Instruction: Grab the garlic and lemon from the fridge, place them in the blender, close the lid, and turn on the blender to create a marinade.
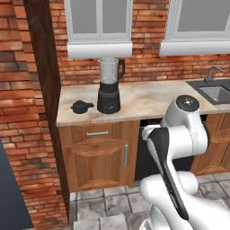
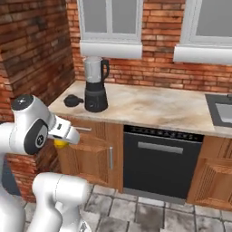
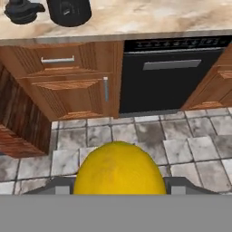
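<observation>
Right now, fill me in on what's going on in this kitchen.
The robot arm is carrying a lemon in its gripper, low in front of the wooden cabinets. On the counter, the blender stands with its jar uncovered, and the lid lies beside its base. The lemon has not yet gone into the jar.
</observation>
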You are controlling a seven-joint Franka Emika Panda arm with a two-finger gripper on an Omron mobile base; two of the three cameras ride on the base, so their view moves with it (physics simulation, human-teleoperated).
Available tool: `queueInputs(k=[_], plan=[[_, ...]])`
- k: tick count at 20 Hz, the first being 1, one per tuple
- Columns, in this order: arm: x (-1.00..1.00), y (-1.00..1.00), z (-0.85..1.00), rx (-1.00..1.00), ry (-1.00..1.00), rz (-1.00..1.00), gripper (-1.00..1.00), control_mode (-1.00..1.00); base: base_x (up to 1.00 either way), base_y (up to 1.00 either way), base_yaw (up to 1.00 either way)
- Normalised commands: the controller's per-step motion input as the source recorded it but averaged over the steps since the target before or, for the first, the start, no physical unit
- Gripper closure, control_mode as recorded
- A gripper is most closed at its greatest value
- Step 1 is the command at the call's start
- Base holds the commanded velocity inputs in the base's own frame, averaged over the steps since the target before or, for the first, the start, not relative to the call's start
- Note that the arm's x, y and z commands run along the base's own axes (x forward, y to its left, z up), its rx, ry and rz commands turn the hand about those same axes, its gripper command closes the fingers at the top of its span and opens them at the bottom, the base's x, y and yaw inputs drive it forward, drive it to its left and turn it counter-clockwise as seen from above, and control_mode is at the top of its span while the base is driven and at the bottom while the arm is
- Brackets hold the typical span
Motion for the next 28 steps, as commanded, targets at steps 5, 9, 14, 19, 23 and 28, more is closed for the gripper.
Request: queueInputs(k=[5, 9, 14, 19, 23, 28], plan=[[0.00, 0.00, 0.00, 0.00, 0.00, 0.00, 1.00, 1.00, 0.70, -0.61, -0.24], [0.00, 0.00, 0.00, 0.00, 0.00, 0.00, 1.00, 1.00, 0.77, -0.30, 0.02], [0.00, 0.00, 0.00, 0.00, 0.00, 0.00, 1.00, 1.00, 0.72, -0.39, 0.15], [0.00, 0.00, 0.00, 0.00, 0.00, 0.00, 1.00, 1.00, 0.50, -0.27, 0.25], [0.00, 0.00, 0.00, 0.00, 0.00, 0.00, 1.00, 1.00, 0.24, -0.05, 0.31], [0.00, 0.00, 0.00, 0.00, 0.00, 0.00, 1.00, 1.00, 0.33, -0.12, 0.31]])
